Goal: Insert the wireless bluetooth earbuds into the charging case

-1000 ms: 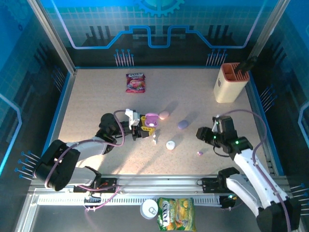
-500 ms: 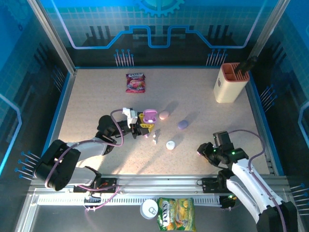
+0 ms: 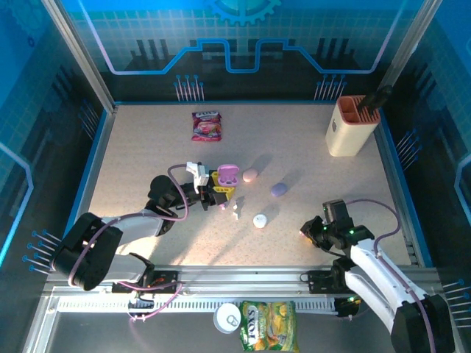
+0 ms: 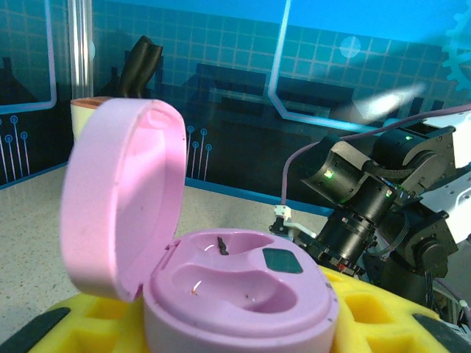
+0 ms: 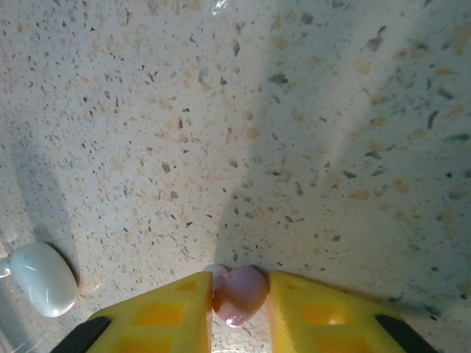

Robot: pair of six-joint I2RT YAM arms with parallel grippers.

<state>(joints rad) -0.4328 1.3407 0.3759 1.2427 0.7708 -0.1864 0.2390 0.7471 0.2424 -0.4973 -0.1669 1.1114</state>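
- Speckled counter (image 3: 147,147), near edge: the right hand (image 5: 239,301) is clenched on a pink earbud (image 5: 239,293), pinched low against the surface, likely so it can be lifted.
- Farther in, the left hand (image 4: 235,334) grasps the open charging case (image 4: 235,287), with the lid tipped back and the wells, apparently empty, facing up to receive it.
- Beyond lie a closed pink case (image 3: 250,175) and a purple case (image 3: 278,189).

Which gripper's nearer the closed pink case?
Left. Left gripper, holding the open case, sits just left of the closed pink case; right gripper is farther off, near-right of it, pinching an earbud.
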